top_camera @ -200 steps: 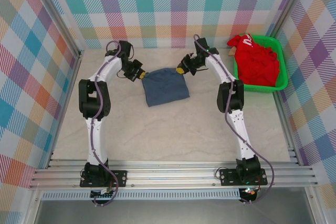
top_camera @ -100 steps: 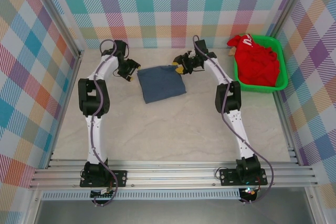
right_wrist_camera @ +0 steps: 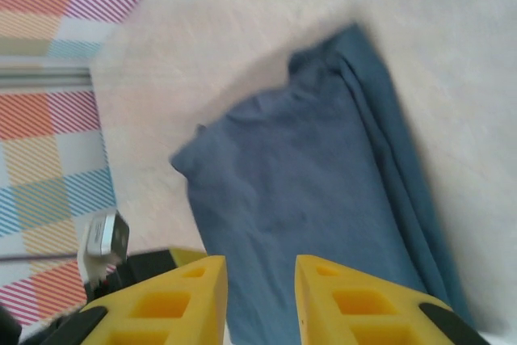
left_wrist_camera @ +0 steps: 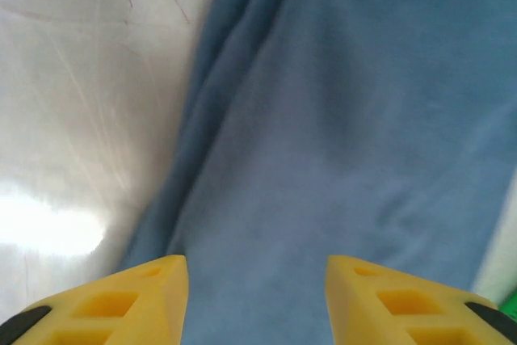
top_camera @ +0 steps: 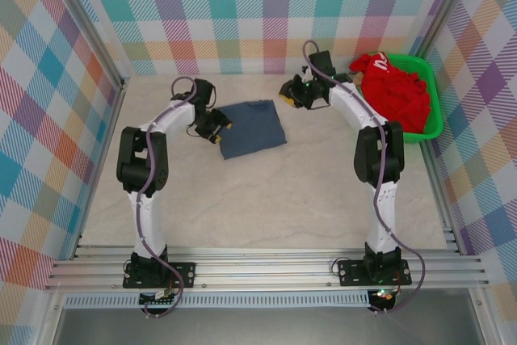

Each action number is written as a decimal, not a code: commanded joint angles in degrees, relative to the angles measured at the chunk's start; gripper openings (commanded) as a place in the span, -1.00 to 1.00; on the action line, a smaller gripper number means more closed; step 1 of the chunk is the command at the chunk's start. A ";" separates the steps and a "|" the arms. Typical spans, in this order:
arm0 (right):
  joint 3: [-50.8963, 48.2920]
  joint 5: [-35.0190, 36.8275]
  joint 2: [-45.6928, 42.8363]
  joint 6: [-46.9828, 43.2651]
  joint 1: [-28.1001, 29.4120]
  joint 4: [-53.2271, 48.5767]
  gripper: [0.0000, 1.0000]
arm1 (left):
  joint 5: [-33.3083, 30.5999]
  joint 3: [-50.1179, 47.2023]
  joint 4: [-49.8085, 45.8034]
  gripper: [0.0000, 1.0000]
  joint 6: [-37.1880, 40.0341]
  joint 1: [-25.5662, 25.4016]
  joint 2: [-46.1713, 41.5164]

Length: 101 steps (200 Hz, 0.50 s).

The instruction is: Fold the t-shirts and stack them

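Top view: I see the blue t-shirt (top_camera: 252,127) lying folded on the tabletop (top_camera: 266,199), toward the far wall, between the two arms. The left claw (top_camera: 216,128) is at its left edge. The right claw (top_camera: 291,96) is just off its far right corner, clear of the cloth. The red t-shirt (top_camera: 396,94) is heaped in the green basket (top_camera: 437,123) at far right. There's bare tabletop all along the near side.

Left wrist: left claw (left_wrist_camera: 254,268) has its fingers spread with nothing between them, low over the blue t-shirt (left_wrist_camera: 347,119). I can't tell if it touches. The folded edge runs diagonally, with bare tabletop (left_wrist_camera: 81,119) to its left.

Right wrist: right claw (right_wrist_camera: 260,268) has its fingers narrowly apart, pinching nothing. The blue t-shirt (right_wrist_camera: 299,199) lies ahead of the tips, with free tabletop (right_wrist_camera: 452,54) beyond it.
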 commanded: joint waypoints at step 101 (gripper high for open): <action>-17.90 -5.15 -15.78 0.03 0.43 1.23 -0.45 | -16.69 20.74 -18.29 -0.70 16.20 -2.23 14.53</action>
